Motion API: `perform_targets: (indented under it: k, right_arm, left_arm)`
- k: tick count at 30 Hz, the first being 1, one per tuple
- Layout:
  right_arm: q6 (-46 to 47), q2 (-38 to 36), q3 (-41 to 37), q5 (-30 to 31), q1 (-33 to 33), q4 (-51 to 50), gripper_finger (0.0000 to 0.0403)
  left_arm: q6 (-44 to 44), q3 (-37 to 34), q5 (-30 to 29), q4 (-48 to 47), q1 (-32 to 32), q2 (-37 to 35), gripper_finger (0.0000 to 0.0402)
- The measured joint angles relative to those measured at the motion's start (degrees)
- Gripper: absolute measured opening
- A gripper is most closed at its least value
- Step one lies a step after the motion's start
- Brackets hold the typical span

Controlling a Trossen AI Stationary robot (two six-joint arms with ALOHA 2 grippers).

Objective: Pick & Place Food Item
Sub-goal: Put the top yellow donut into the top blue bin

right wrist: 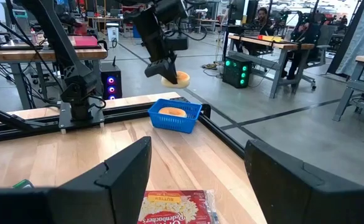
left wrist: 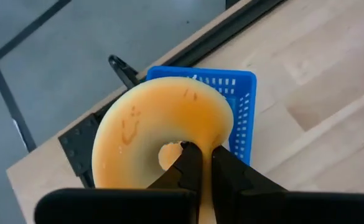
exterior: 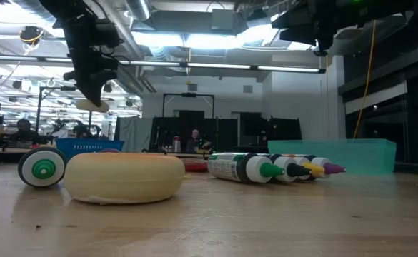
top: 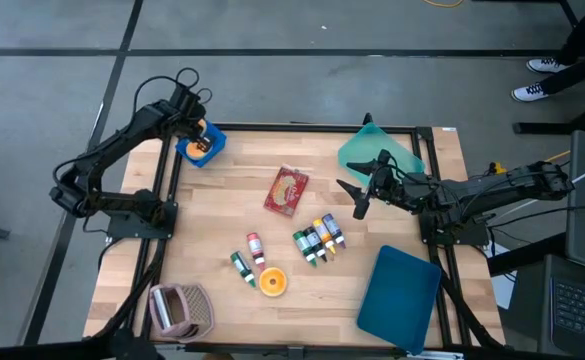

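Blue plastic basket (right wrist: 174, 116) sits at the far left corner of the wooden surface (top: 222, 225), with one donut (right wrist: 172, 111) inside. Above it, the left gripper (right wrist: 160, 67) holds a second tan donut (left wrist: 163, 134) in the air, jaws clamped on its ring. The right gripper (top: 357, 192) hovers near a teal tray (top: 377, 150), jaws spread wide, holding nothing.

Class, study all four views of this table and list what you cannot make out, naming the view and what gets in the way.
- High view: the left gripper covers part of the blue basket, so its contents are partly hidden.
- Left wrist view: the held donut blocks the basket's inside.
- Low view: the nearer donut on the table hides things behind it.
- High view: printing on the red packet is too small to read.
- Right wrist view: the packet is cut off by the edge.
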Motion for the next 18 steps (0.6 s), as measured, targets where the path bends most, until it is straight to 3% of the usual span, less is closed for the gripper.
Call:
perform_targets:
  k: [18]
  right_arm:
    - [0.66, 0.00, 0.00, -1.27, 0.48, 0.03, 0.0254]
  left_arm:
    - [0.28, -3.53, 1.56, 2.10, 0.21, 1.66, 0.0013]
